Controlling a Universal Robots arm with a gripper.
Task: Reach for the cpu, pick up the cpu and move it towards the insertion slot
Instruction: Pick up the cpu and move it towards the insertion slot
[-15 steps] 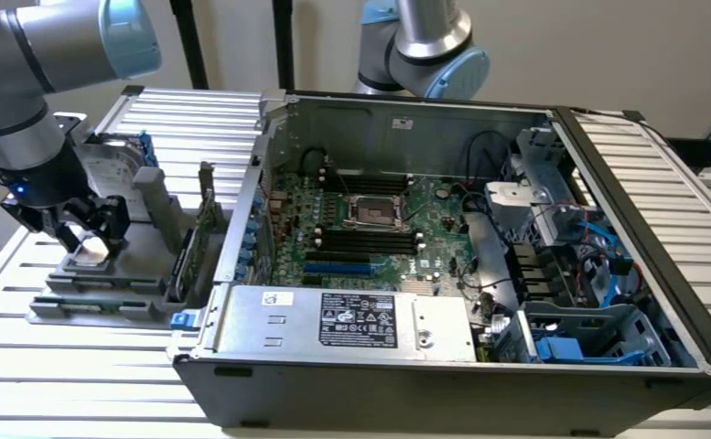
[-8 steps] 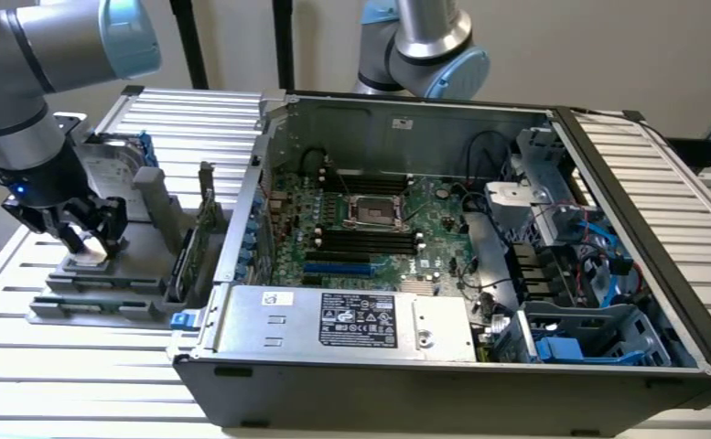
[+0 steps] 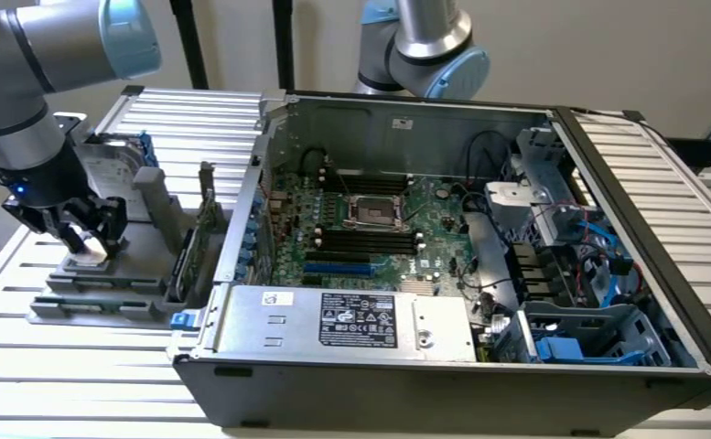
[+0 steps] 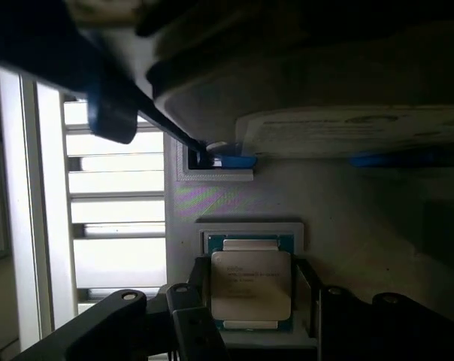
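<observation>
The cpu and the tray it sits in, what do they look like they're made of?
The cpu: dull silver-grey metal lid with printed text, on a green board that shows at its edges. The tray: matte grey, probably plastic; fine stepped ridges around its pockets hint at 3D printing.

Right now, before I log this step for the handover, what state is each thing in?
Small square silver-topped cpu: flat in its grey holder, not lifted.
Tool: down around the cpu, grip unclear.
Square metal-framed insertion slot: no chip in it.
Dark computer case: open, insides showing.
Silver hard drive with blue rails: standing upright.
</observation>
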